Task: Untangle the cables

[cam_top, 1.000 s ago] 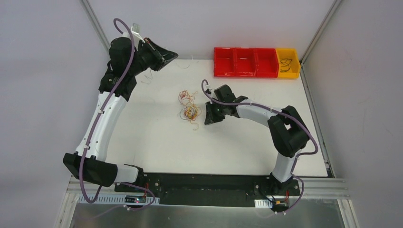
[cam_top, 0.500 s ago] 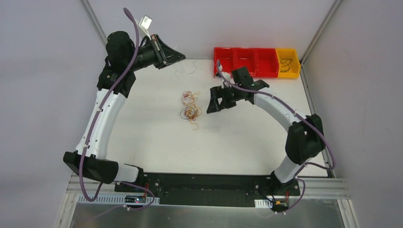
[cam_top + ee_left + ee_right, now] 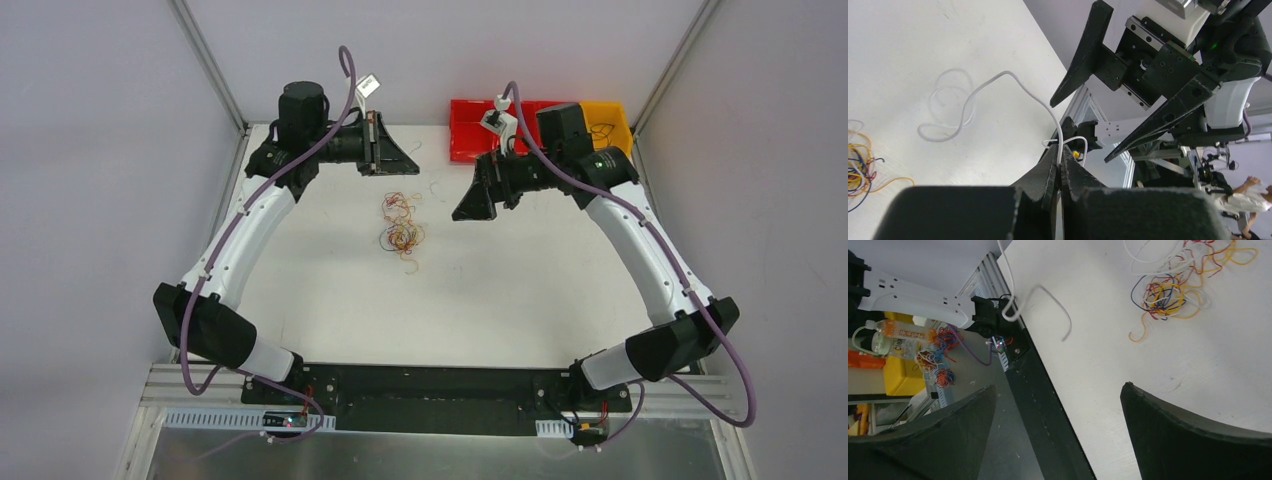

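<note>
Nearest runs one metal rail, with one black plate behind it carrying the bases of the two arms, the left arm and the right arm; both bow outward and reach back over one white, matt desk, which has faint scuffs on it; about the desk's middle lies one clump of hair-thin cables, red, orange, yellow and dark strands knotted together, with one orange strand curling out on its near side; beyond the clump the two hands face each other across a gap, well apart; the left hand has its fingers pressed together on one white cable, which reaches out from the pinch, droops down and ends in a loose loop above the desk, apart from the clump; whether that loop touches the desk cannot be told; the right hand has its fingers spread wide and holds nothing; at the far edge stand one red tray, partly hidden by the right arm, and just beside it on the right one yellow bin with something thin and dark inside; around the desk stand plain pale grey walls, and two slanting metal posts mark the far corners; the right wrist view shows, below the desk's edge, a bottle and more bundles of coloured wire, too blurred to count.
</note>
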Robot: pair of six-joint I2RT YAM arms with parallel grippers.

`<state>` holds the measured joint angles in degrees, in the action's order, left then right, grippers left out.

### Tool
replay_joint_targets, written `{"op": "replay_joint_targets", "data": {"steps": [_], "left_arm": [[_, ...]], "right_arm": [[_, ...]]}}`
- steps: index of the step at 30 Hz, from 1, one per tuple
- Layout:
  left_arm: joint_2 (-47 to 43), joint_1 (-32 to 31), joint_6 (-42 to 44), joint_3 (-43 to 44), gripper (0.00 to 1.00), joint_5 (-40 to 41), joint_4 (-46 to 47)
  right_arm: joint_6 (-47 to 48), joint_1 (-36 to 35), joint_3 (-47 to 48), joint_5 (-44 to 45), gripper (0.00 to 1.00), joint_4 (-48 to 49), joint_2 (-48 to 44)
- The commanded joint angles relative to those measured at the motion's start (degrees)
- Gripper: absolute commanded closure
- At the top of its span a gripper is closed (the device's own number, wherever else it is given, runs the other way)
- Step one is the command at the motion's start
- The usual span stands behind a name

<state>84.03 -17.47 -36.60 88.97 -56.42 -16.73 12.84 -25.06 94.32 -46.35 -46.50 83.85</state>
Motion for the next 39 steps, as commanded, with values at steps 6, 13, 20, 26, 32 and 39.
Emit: {"op": "replay_joint_targets", "data": {"steps": [6, 13, 20, 26, 32, 39], "left_arm": [[-0.83, -5.60, 2.16, -0.84, 1.00, -0.13, 0.65], [-0.27, -5.95, 2.21, 0.06, 1.00, 0.48, 0.57], [-1.07, -5.45, 3.33, -1.84, 1.00, 1.90, -0.44], [-2.60, -2.89, 3.38, -3.81, 0.38, 3.77, -1.56], [-5.51, 1.36, 5.94, -5.06, 0.01, 4.56, -2.20], [-8.01, 1.88, 8.83, -8.75, 0.01, 5.64, -2.98]], "right_arm": [[-4.36, -6.34, 5.79, -0.29, 0.08, 2.56, 3.34], [-3.89, -9.30, 2.31, -3.89, 0.39, 2.66, 4.20], [-4.28, -6.45, 2.69, -3.66, 1.00, 2.88, 2.74], [-6.44, 1.12, 2.20, -5.57, 1.00, 4.28, 0.79], [-11.16, 12.77, 2.02, -4.21, 1.00, 8.82, -0.52], [-10.86, 24.69, 8.56, 2.52, 1.00, 11.85, 5.35]]}}
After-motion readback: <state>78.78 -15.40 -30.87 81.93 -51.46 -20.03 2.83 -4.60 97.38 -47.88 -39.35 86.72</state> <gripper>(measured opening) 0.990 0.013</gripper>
